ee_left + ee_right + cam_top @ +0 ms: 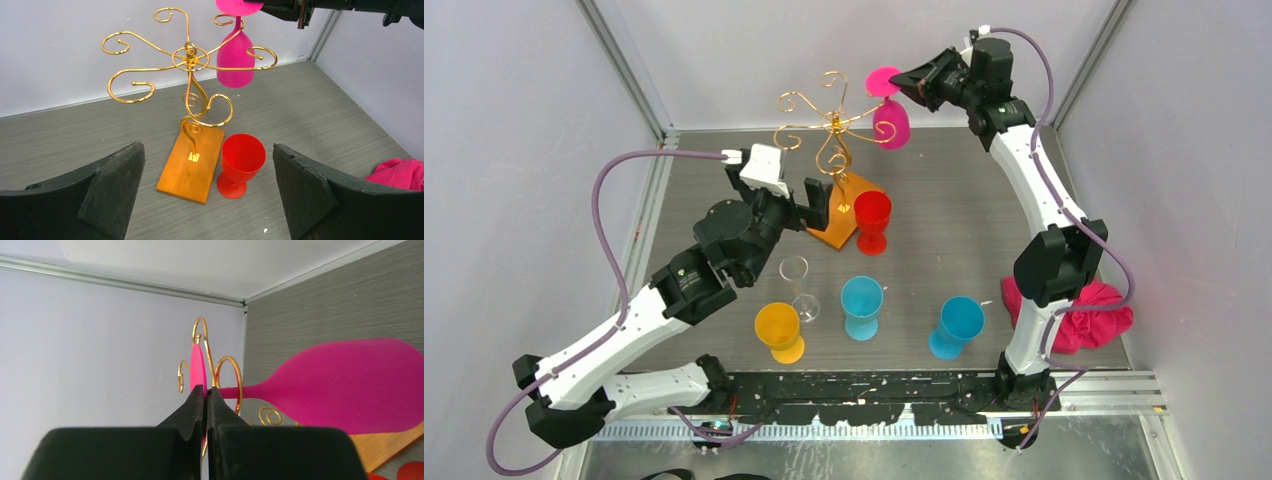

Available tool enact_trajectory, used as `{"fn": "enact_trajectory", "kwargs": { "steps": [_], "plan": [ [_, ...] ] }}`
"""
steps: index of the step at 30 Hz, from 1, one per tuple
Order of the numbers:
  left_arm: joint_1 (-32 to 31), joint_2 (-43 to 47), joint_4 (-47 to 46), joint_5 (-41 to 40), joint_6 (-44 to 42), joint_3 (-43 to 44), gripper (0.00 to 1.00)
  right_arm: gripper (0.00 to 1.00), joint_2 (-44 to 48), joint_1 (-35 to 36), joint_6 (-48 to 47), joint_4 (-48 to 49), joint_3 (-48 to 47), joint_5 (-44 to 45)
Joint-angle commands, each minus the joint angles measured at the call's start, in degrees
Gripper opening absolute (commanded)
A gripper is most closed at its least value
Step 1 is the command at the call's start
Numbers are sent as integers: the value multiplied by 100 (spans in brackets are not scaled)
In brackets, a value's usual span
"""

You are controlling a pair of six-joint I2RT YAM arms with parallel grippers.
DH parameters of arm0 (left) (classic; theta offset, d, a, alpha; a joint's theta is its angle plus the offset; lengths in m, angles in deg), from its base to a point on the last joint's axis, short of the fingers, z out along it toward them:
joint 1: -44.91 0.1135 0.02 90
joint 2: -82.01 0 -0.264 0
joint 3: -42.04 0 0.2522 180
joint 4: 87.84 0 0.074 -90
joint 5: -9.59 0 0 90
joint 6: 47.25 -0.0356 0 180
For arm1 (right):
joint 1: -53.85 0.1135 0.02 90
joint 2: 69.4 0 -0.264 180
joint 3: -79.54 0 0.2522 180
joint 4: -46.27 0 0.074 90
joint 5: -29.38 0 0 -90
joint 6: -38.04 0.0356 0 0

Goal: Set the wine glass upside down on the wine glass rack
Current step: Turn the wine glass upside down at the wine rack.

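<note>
Wine glass in right end effector

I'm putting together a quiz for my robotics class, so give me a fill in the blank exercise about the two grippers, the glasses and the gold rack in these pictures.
The right gripper is shut on the foot of the ___ wine glass. That glass is held with its bowl pointing ___. The left gripper, holding nothing, is ___. The goblet standing beside the wine glass rack is ___.
Missing words: pink, down, open, red.
</note>
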Motion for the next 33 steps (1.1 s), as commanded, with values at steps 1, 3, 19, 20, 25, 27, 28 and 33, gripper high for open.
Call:
{"fn": "enact_trajectory", "kwargs": {
  "steps": [1,3,19,20,25,27,28,33],
  "plan": [
    [-35,-9,-246,-94,-67,94,100,1,-73,-17,47,239,-423,-132],
    [-33,-8,-246,-103,-78,102,100,1,-144,-1,47,207,-493,-143],
    [-35,45,-289,-119,-132,90,100,2,-741,54,-216,-412,-1424,-104],
    [-33,46,-296,-120,-140,87,100,2,-750,59,-244,-451,-1447,-91],
    [-35,68,-307,-134,-164,61,100,6,-766,55,-412,-607,-1496,15],
    [-35,81,-307,-138,-168,55,100,8,-772,54,-464,-660,-1517,33],
    [-35,88,-307,-138,-169,51,100,9,-779,54,-487,-688,-1526,54],
    [-35,114,-307,-138,-169,34,100,14,-851,59,-574,-822,-1625,67]
  ]
}}
